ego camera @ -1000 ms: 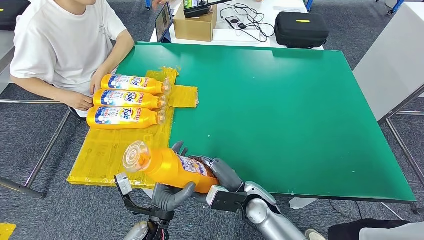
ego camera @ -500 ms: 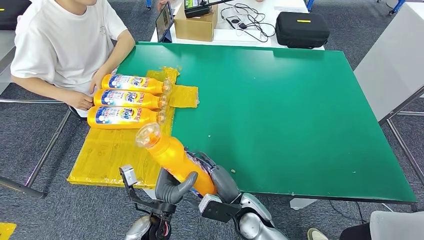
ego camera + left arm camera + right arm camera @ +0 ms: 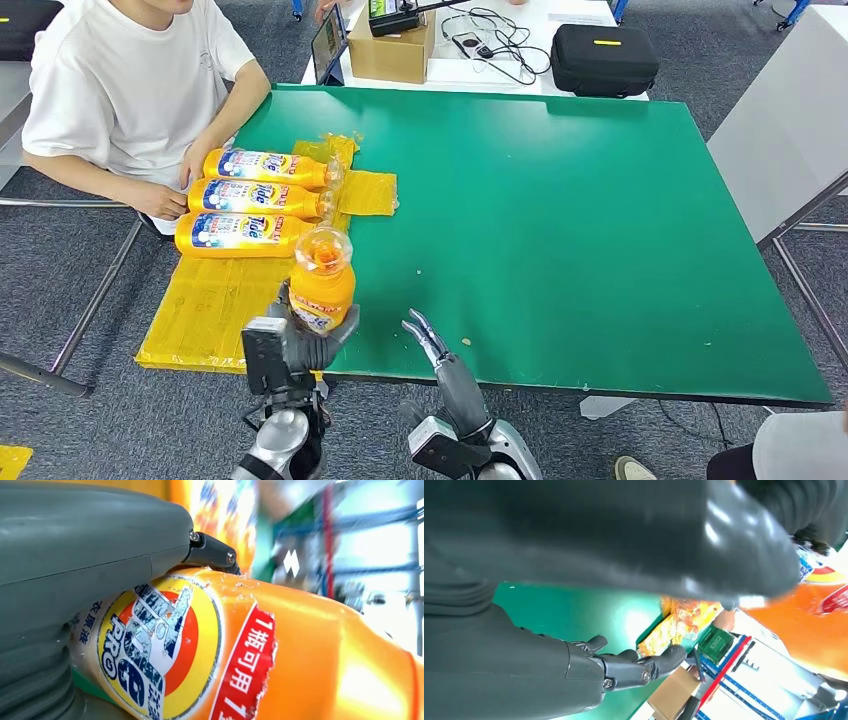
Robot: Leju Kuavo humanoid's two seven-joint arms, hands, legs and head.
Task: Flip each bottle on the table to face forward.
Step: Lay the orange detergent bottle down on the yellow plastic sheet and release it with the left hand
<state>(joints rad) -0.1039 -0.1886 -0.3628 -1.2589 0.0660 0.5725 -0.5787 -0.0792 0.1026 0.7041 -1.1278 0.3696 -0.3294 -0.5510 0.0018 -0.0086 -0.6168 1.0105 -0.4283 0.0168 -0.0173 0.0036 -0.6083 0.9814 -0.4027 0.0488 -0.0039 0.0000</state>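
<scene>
While the left hand (image 3: pixel 300 345) grips an orange plastic detergent bottle (image 3: pixel 322 285) around its lower body, the thing stands pretty much upright at the lower left of the head view, clear cap up top, right over the near edge of the green table (image 3: pixel 560 220). Up close in the left wrist view, that bottle (image 3: pixel 240 655) shows its red and yellow label with the thick grey thumb (image 3: pixel 95 545) pressed against it (label looks a bit scuffed).

Over at lower centre, the right hand (image 3: pixel 440 355) is holding nothing, fingers (image 3: pixel 422 330) straight and slightly apart, pointing up over the table's front edge, near the bottle but not touching it.

Three more orange bottles (image 3: pixel 262 198) lie on their sides in a row at upper left, labels up, on a crinkly yellow plastic sheet (image 3: pixel 215 300). A person in a white t-shirt (image 3: pixel 125 85) sits at that corner, one hand (image 3: pixel 192 165) touching the farthest bottle's base.
</scene>
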